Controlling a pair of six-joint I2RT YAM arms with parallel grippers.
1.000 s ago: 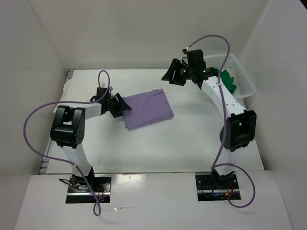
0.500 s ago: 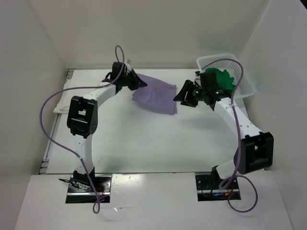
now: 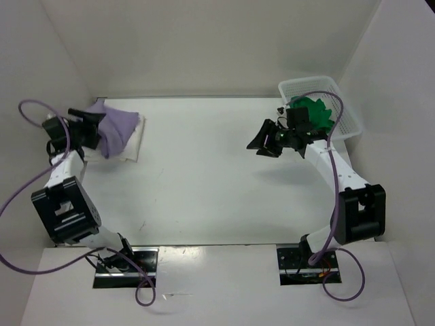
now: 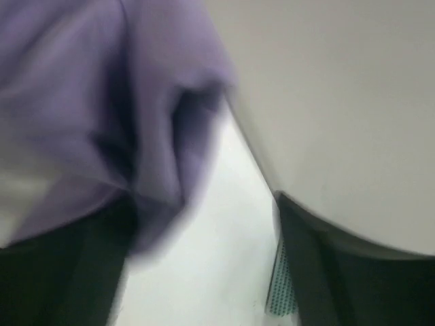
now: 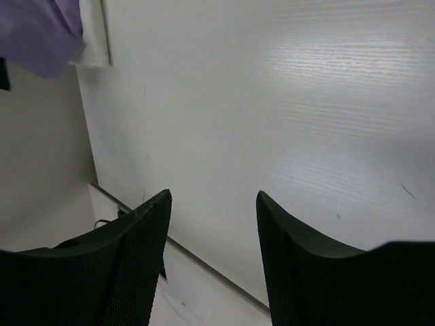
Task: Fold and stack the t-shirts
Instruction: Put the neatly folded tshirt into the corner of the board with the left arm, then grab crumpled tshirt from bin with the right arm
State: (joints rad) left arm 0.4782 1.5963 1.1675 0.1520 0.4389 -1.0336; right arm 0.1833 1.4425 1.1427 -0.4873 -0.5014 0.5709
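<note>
LEFT TO RIGHT: At the far left of the white table (image 3: 204,190), the left gripper (image 3: 95,130) hangs with its jaws parted beside a crumpled lavender purple cloth t-shirt (image 3: 119,125). In the blurred left wrist view the cloth bulges against one dark finger (image 4: 61,272) but is not pinched, and pale surface shows in the gap between the two fingers. The lavender shirt lies heaped on a flat white/cream cloth t-shirt (image 3: 134,148), whose pale edge sticks out on the near and right sides. Both sit in the table's far-left corner, close to the side wall.

Right of centre, the right gripper (image 5: 214,197) hovers over bare tabletop, released and holding nothing. Its two black fingers are spread wide and face left across the table, well apart from the two shirts.

Just behind it, in the far-right corner, stands a white plastic lattice basket (image 3: 345,112), set at an angle to the table edge. A bright green cloth t-shirt (image 3: 311,112) lies bunched inside it, toward the left end, partly hidden by the right arm's wrist.

The tabletop is matte white with a faint wood grain in the right wrist view, and it is marked by a small dark scratch (image 5: 406,191). Plain white walls (image 3: 204,47) close in the left, back and right sides. Both arm bases are bolted to a white ledge (image 3: 217,285) at the near edge.
</note>
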